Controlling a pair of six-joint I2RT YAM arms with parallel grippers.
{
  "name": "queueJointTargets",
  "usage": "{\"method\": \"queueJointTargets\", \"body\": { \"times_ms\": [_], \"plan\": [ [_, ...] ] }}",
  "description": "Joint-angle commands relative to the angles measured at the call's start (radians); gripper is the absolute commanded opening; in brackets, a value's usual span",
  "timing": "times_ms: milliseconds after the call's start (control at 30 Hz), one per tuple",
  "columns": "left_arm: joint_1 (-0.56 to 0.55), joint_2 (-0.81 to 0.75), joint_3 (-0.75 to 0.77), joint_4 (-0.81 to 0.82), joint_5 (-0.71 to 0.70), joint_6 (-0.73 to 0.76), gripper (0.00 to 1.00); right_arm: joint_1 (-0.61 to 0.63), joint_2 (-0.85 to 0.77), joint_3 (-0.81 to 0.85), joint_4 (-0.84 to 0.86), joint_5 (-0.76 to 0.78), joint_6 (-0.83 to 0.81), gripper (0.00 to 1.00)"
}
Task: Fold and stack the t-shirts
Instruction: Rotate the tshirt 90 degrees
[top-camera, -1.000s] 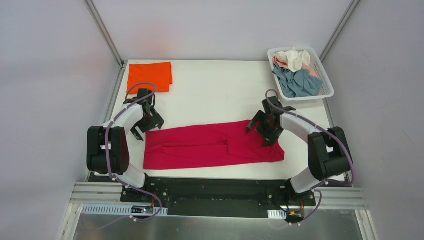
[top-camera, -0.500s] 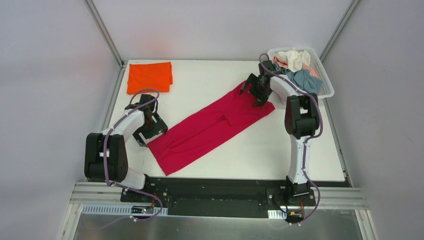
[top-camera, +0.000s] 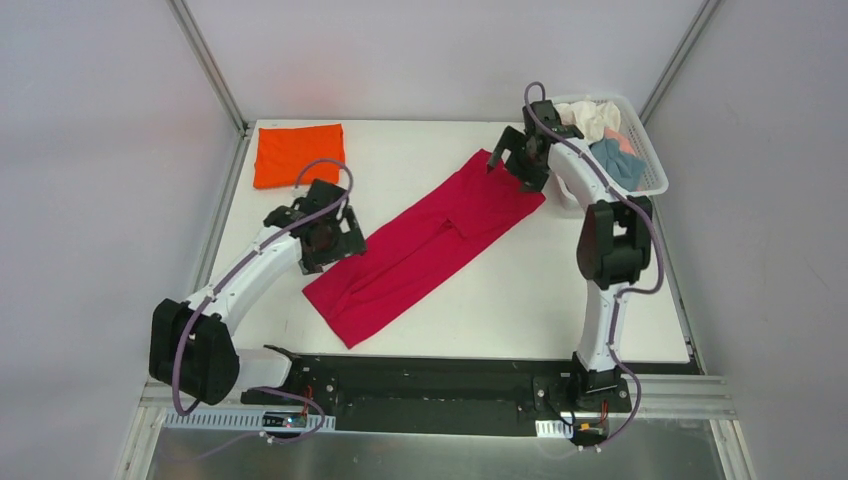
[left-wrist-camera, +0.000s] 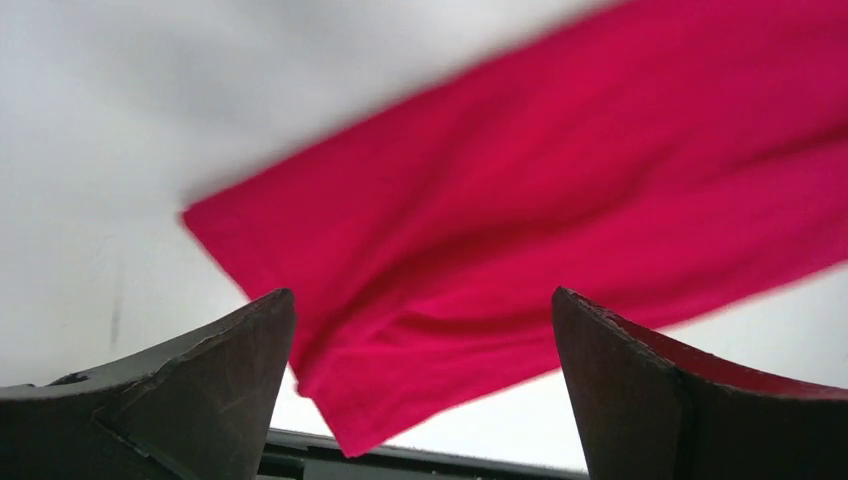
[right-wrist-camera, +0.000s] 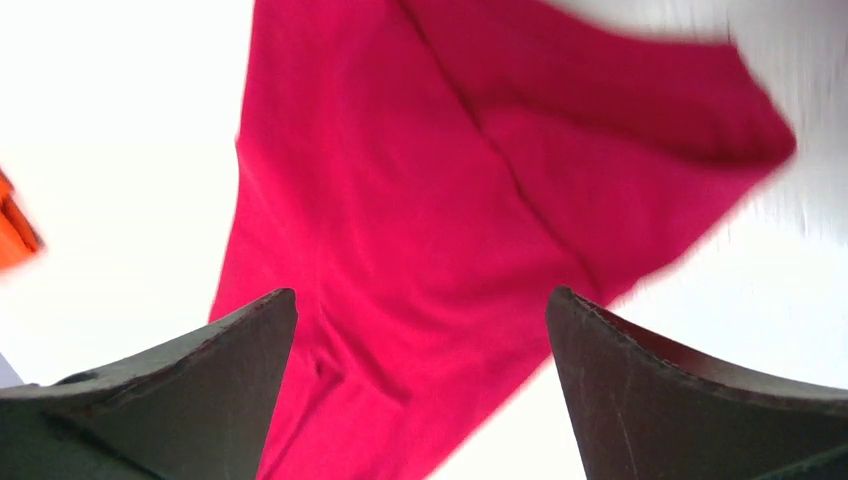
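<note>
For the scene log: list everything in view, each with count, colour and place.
red shirt: one, crimson, folded into a long strip, lying diagonally across the middle of the table
orange shirt: one, bright orange, folded flat, far left corner of the table
loose shirts: a crumpled heap, exact count unclear, grey-blue, cream and pale pink, inside the basket
basket: one, white slatted plastic, far right corner of the table
table: one, white, in front of the arms
left tool: one, dark, open, above the near left end of the red shirt
right tool: one, dark, open, above the far right end of the red shirt, beside the basket
</note>
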Motion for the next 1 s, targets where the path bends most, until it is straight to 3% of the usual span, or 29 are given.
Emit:
{"method": "queueJointTargets", "body": {
  "times_ms": [0, 133, 367, 533, 767, 967],
  "plan": [
    [-0.191, 0.047, 0.018, 0.01, 0.072, 0.05, 0.99, 0.068, -0.219, -0.273, 0.068, -0.037, 0.044, 0.99],
    [-0.311, 0.146, -0.011, 0.058, 0.11, 0.059, 0.99, 0.119, -0.206, -0.347, 0.104, -0.103, 0.084, 0.99],
    [-0.343, 0.266, -0.09, 0.084, 0.065, 0.013, 0.99, 0.152, -0.06, -0.248, 0.079, -0.14, 0.1, 0.99],
    [-0.416, 0.288, -0.138, 0.109, 0.142, -0.024, 0.99, 0.145, 0.016, -0.193, 0.035, -0.08, 0.116, 0.99],
    [-0.57, 0.345, -0.083, 0.194, 0.288, -0.096, 0.99, 0.124, 0.226, 0.096, -0.037, -0.114, 0.117, 0.99],
    [-0.635, 0.526, 0.169, 0.21, 0.282, -0.09, 0.99, 0.079, 0.452, 0.443, 0.009, -0.161, 0.135, 0.99]
  ]
}}
